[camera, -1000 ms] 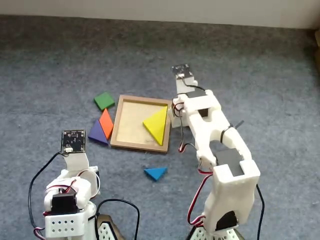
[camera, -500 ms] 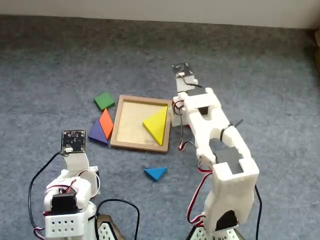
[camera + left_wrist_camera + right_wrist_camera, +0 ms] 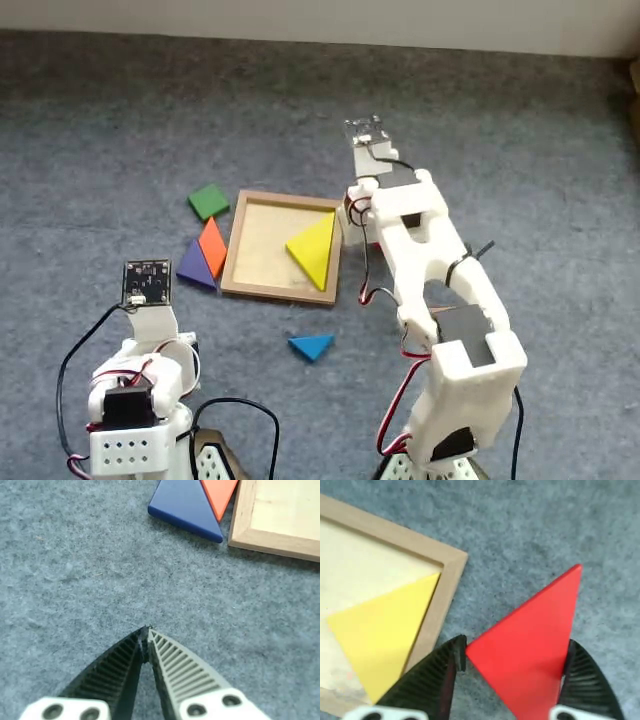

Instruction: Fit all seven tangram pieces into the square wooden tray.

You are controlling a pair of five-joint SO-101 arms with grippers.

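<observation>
Two fingers of the right end effector [image 3: 514, 647] grasp the red triangle [image 3: 530, 630], which lies just beside the square wooden tray [image 3: 451, 580] at its 3 o'clock, with the yellow triangle [image 3: 385, 625] inside the tray. The left end effector [image 3: 146, 632] is clenched on nothing over the carpet [image 3: 75, 580]. Around the tray, the orange piece [image 3: 211, 246] and the dark blue triangle [image 3: 193, 266] touch at 9 o'clock, the green square [image 3: 208, 201] lies at 10 and the light blue triangle [image 3: 311, 346] at 6.

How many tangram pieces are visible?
6: yellow in the tray, green, orange and navy left of it, blue off its near edge, red at the right gripper. Another may be hidden.
</observation>
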